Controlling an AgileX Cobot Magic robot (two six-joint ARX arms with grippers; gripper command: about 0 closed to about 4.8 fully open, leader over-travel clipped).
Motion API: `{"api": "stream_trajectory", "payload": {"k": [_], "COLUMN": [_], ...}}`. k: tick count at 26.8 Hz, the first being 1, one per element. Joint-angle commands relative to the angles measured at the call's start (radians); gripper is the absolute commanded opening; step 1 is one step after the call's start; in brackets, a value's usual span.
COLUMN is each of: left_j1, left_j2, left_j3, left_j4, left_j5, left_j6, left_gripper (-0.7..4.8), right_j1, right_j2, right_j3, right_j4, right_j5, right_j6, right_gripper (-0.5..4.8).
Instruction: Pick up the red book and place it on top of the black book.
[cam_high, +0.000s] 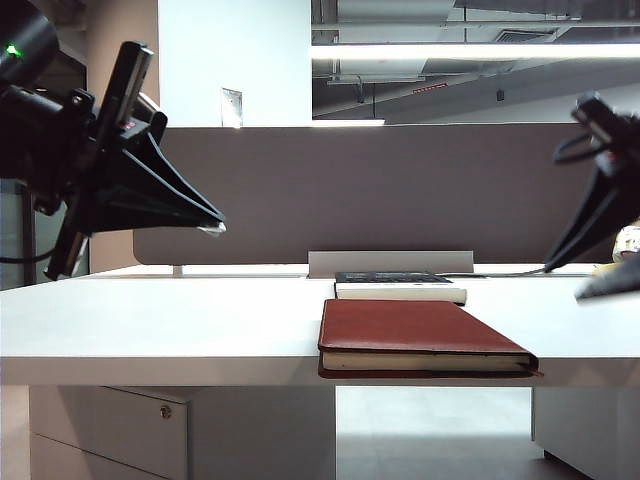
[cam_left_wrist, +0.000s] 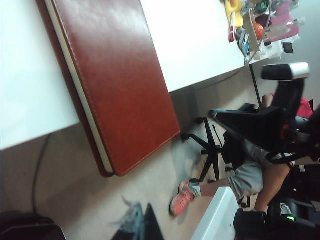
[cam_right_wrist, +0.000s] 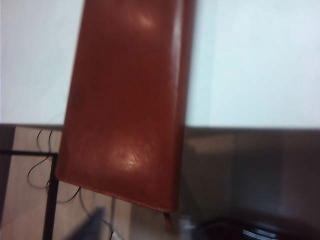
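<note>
Red book overhangs the white table's front edge before the black book, under ceiling strip lighting; left gripper clenched, right gripper unclear

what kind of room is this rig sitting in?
Most likely an open-plan office: a white desk with a grey partition screen behind it, a drawer pedestal below, an office chair nearby, and exposed ceiling ducts with strip lighting.
</note>
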Motion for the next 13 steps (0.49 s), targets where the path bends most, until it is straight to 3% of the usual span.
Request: {"api": "stream_trajectory", "payload": {"k": [1, 4, 10, 13], "left_j1": [-0.008, -0.021, -0.033, -0.048], "left_j2": [0.030, 0.067, 0.144, 0.187], "left_j3": [0.005, 0.005, 0.005, 0.006], "left_j4": [0.008, 0.009, 0.056, 0.108], "left_j5": [0.008, 0.008, 0.008, 0.014], "left_j6": [-0.009, -0.026, -0.050, -0.092], "left_gripper": [0.74, 1.57, 1.58, 2.10], "right_j1": [0.000, 0.000, 0.000, 0.000], "right_j2": [0.040, 0.050, 0.051, 0.054], "right_j3": [0.004, 0.004, 0.004, 0.004], "right_j4": [0.038, 0.040, 0.053, 0.060], "right_j5": [-0.050, -0.050, -0.053, -0.053], "right_j6": [0.001, 0.001, 0.000, 0.001], "right_gripper": [2.31, 2.36, 2.76, 3.17]}}
